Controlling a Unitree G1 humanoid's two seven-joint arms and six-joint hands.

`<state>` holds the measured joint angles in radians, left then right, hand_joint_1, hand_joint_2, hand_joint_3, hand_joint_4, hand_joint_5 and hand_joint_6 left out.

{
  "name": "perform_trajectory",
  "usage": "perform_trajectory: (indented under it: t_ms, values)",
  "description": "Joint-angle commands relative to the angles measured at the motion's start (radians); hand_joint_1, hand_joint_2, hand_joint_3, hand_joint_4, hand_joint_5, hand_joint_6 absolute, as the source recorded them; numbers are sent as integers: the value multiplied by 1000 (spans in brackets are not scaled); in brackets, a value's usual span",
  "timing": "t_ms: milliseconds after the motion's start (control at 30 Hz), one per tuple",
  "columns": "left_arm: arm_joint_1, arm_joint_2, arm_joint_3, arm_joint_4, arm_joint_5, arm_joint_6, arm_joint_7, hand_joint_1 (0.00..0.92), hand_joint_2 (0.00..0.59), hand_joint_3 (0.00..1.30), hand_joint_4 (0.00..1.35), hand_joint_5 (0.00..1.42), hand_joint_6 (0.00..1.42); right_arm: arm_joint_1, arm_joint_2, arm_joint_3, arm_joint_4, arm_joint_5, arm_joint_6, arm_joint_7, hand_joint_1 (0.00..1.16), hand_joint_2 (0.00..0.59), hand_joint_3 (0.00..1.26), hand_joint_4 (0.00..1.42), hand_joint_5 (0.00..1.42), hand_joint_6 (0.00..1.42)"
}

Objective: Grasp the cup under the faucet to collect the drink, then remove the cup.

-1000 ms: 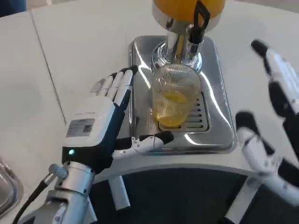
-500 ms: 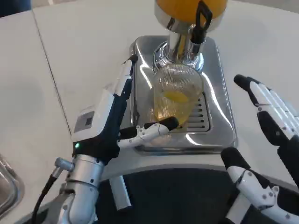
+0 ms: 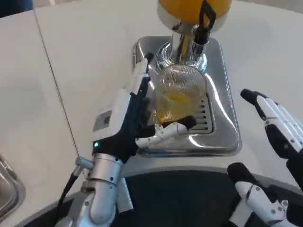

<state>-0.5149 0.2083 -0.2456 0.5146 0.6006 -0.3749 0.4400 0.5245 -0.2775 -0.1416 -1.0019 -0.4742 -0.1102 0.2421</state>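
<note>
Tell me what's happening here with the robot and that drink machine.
The robot's left hand is closing around a clear cup that stands on the silver drip tray under the faucet of an orange juice dispenser. Its fingers lie along the cup's left side, the thumb across the base; whether the grip is firm is unclear. The cup holds some juice. The right hand waits open over the table, right of the tray.

Clear ribbed plastic cup point(image 3: 179, 97), mirror-polished metal drip tray point(image 3: 220, 123), matt white table point(image 3: 85, 61), glossy black tap handle point(image 3: 206, 21)
</note>
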Motion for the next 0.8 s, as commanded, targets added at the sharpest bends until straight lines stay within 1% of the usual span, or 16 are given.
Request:
perform_trajectory:
  t_ms: [33,233,400,500,600,700,733,767,800]
  values:
    - [-33,-24,-15,57,9,-9,35,285,31,0,0,218,224,16,7,-1,-20,17,-13,9,295,454,26,0,6,41]
    - [-71,-39,-13,118,-1,-18,71,300,32,0,0,242,254,25,7,4,-26,19,1,30,299,454,26,0,17,55]
    - [-101,-56,-16,168,-8,-22,96,315,38,0,0,269,271,-19,5,8,-36,20,44,57,300,454,26,0,22,57]
    - [-117,-64,-21,187,-6,-28,103,323,42,0,0,299,304,-43,3,14,-37,17,65,71,300,454,26,0,25,58]
    - [-128,-72,-27,204,-4,-30,110,344,41,0,0,342,372,-61,4,16,-37,16,84,79,301,454,26,0,30,59]
    - [-135,-81,-36,224,2,-26,117,386,50,4,35,404,472,-67,6,14,-36,16,99,83,302,454,32,0,36,71]
    - [-136,-85,-38,228,4,-22,124,402,52,20,61,456,564,-68,7,13,-37,16,103,85,302,454,33,0,37,73]
    - [-137,-87,-40,231,4,-19,130,419,53,51,103,524,693,-67,7,12,-37,17,105,85,302,454,34,0,37,74]
    - [-138,-91,-41,233,5,-16,137,436,54,86,140,581,780,-65,7,11,-37,17,107,85,302,454,34,0,39,75]
